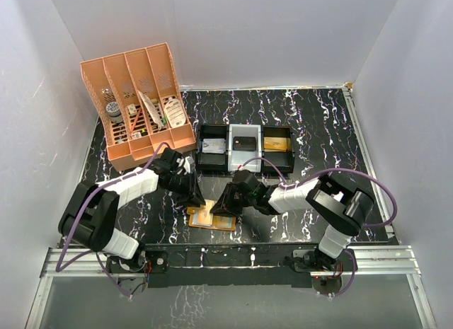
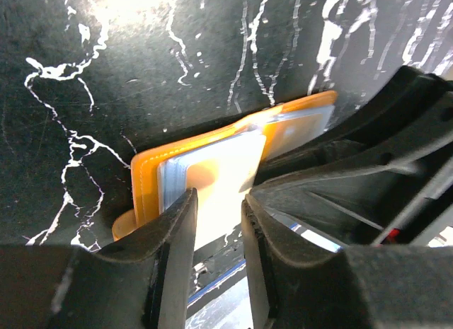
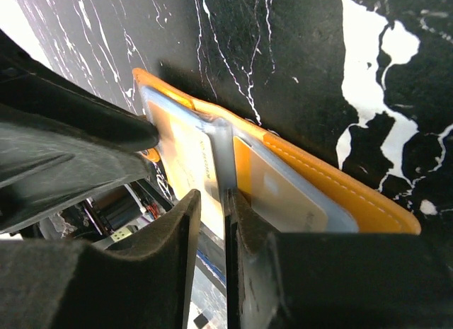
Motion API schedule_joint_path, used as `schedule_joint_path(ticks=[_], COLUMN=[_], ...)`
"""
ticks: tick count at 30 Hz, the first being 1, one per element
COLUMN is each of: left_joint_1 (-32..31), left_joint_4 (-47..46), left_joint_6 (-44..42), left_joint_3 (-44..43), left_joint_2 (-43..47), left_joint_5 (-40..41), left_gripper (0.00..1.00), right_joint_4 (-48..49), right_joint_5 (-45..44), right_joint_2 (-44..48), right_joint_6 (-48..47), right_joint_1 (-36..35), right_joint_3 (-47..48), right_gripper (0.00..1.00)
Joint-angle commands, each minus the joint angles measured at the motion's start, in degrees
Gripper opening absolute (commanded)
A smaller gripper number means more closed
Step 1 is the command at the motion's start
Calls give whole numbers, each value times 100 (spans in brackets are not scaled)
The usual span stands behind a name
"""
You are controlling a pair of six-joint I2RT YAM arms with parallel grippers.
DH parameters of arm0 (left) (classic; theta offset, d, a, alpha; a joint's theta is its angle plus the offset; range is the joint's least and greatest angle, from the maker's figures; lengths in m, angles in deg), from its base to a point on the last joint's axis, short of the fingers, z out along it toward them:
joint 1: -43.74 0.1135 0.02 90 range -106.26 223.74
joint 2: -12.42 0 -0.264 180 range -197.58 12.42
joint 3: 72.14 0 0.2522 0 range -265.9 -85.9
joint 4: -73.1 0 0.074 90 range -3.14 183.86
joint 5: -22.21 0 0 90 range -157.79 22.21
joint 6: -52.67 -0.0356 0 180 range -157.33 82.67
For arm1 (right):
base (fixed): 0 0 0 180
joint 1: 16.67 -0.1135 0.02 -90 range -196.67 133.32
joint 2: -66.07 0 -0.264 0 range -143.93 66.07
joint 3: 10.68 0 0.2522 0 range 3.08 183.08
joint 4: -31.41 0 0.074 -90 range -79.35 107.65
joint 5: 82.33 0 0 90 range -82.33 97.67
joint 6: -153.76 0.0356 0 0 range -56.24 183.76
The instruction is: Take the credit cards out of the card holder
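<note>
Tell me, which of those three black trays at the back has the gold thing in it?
The rightmost tray; the middle tray holds a black box instead.

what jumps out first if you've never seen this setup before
The open orange card holder lies at the near middle of the black marbled table, with the left tool and right tool crowded onto it from either side. Pale credit cards show in its pockets. After that, the tall peach desk organizer at the back left, stuffed with small items.
</note>
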Motion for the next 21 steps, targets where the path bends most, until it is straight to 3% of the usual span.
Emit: schedule_joint_path(ticks=[1, 8, 14, 21], left_joint_1=[-165, -256, -269, -264], left_joint_4=[446, 613, 706, 768], left_joint_6=[-208, -255, -296, -341], left_joint_3=[-249, -275, -271, -322], left_joint_2=[-215, -399, -412, -449], left_joint_5=[432, 721, 875, 964], left_gripper=[29, 26, 25, 24], right_joint_4=[363, 744, 739, 698], right_joint_5=[89, 431, 457, 490], right_joint_2=[-24, -166, -145, 32], right_joint_6=[43, 77, 91, 67], right_joint_1=[63, 158, 187, 224], right_joint_3=[-104, -120, -124, -167], right_gripper=[17, 16, 8, 15])
